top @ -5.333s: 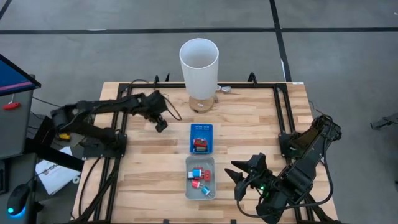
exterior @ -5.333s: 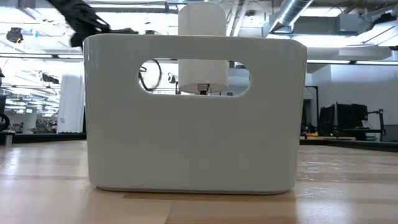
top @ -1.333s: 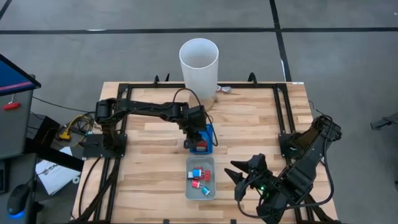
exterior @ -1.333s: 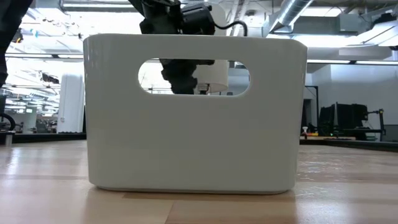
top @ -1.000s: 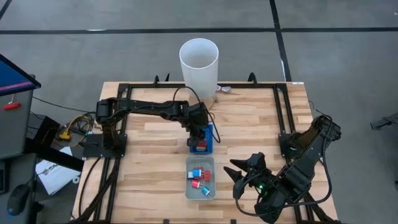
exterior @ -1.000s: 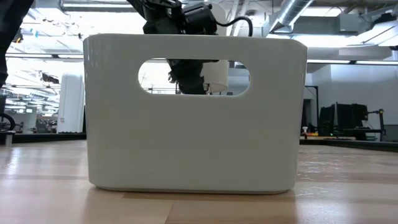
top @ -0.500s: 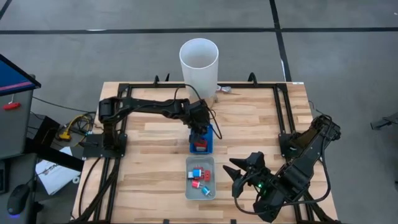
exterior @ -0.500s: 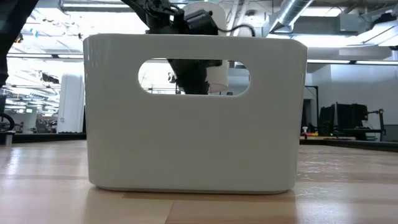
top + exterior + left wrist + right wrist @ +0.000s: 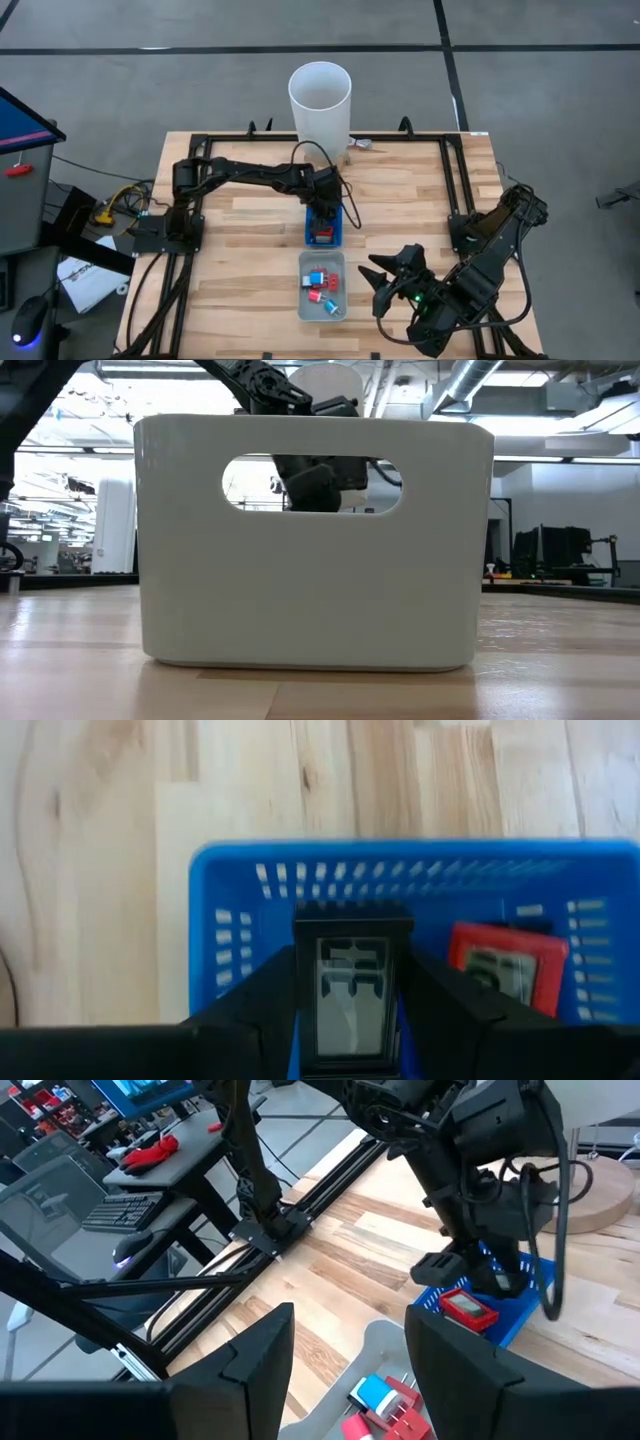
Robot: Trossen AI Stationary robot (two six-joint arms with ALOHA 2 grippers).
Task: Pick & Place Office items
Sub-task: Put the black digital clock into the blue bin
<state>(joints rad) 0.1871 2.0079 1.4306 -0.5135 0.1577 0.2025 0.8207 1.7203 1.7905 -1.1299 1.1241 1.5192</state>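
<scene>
1. Two arms show; no readable writing shows on any item.
2. Nearest, the right gripper (image 9: 385, 280) waits beside the grey tray (image 9: 321, 312), fingers spread, empty.
3. Beyond the grey tray, the left gripper (image 9: 322, 215) reaches down into the blue tray (image 9: 232, 930), clamped on a black block (image 9: 351, 985); a red block (image 9: 500, 963) lies alongside.

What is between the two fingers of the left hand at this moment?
In the left wrist view, a black item with a light face stands between the left hand's fingers, over the blue tray. A red item lies beside it in that tray.
</scene>
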